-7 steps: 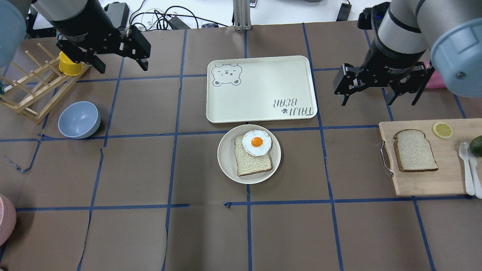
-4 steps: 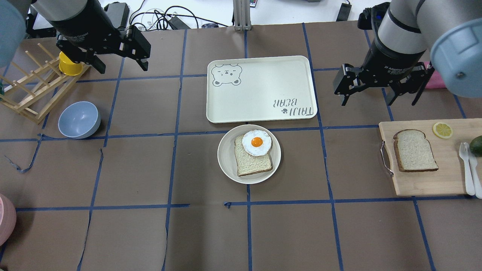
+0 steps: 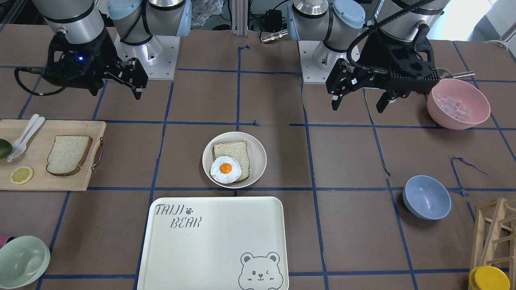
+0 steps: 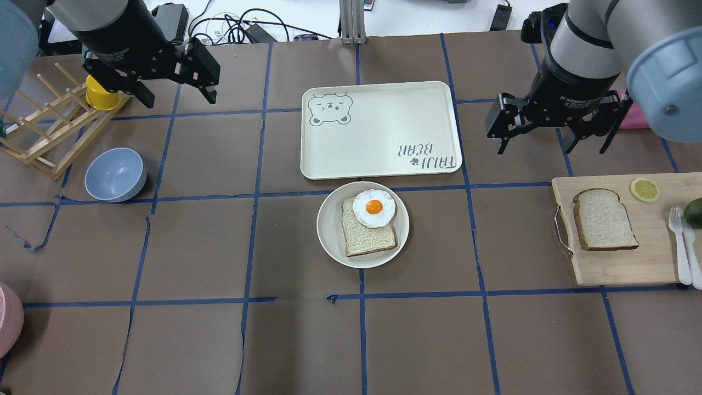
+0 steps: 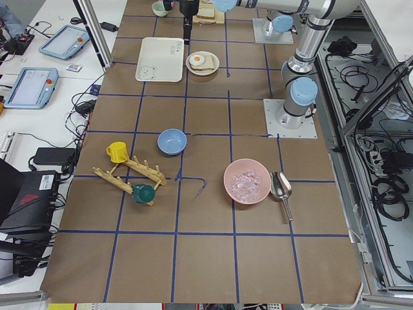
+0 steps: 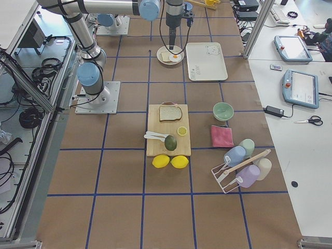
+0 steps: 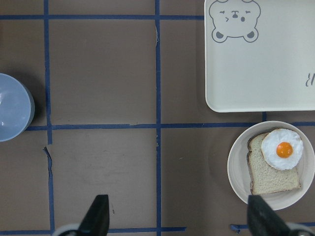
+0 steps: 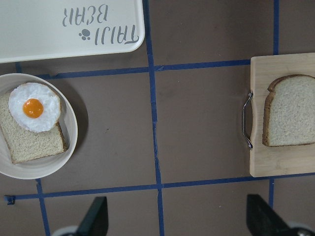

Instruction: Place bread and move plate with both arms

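Observation:
The bread (image 4: 603,219), a thick slice with a dark crust, lies on a wooden cutting board (image 4: 620,263) at the right; it also shows in the front view (image 3: 68,155) and the right wrist view (image 8: 290,110). The plate (image 4: 329,225) sits mid-table and holds a thinner slice (image 4: 368,238) topped with a fried egg (image 4: 374,207). My left gripper (image 4: 180,100) is open and empty, high at the back left. My right gripper (image 4: 543,148) is open and empty, above the table behind the board. Both grippers are well apart from the bread and the plate.
A large cream tray (image 4: 384,129) with a bear drawing lies just behind the plate. A blue bowl (image 4: 115,174), a wooden rack (image 4: 44,131) and a yellow cup (image 4: 101,93) stand at the left. A lemon slice (image 4: 644,189) and white cutlery (image 4: 683,241) share the board.

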Motion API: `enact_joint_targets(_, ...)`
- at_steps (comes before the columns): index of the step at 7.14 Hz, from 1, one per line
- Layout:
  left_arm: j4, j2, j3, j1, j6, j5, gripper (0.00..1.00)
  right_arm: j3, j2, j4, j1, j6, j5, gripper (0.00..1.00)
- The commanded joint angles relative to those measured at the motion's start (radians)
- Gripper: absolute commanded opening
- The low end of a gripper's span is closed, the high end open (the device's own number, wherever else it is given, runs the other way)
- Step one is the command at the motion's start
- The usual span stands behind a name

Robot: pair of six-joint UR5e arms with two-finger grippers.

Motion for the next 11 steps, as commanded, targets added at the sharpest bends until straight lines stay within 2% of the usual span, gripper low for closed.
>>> enact_joint_targets(1, 0.0, 0.0, 0.0, -0.001, 0.0, -0.001, 1.0, 0.0, 0.0, 0.001, -0.001, -0.001, -0.001, 1.0)
enact_joint_targets(7, 0.0, -0.002, -0.002, -0.001, 0.0, 0.0, 1.0, 0.0, 0.015, -0.017, -0.016, 0.003, -0.001, 1.0)
enact_joint_targets(11, 0.0, 0.0, -0.002, 0.001, 0.0, -0.003, 1.0, 0.02, 0.064, -0.054, -0.262, 0.011, 0.012, 1.0)
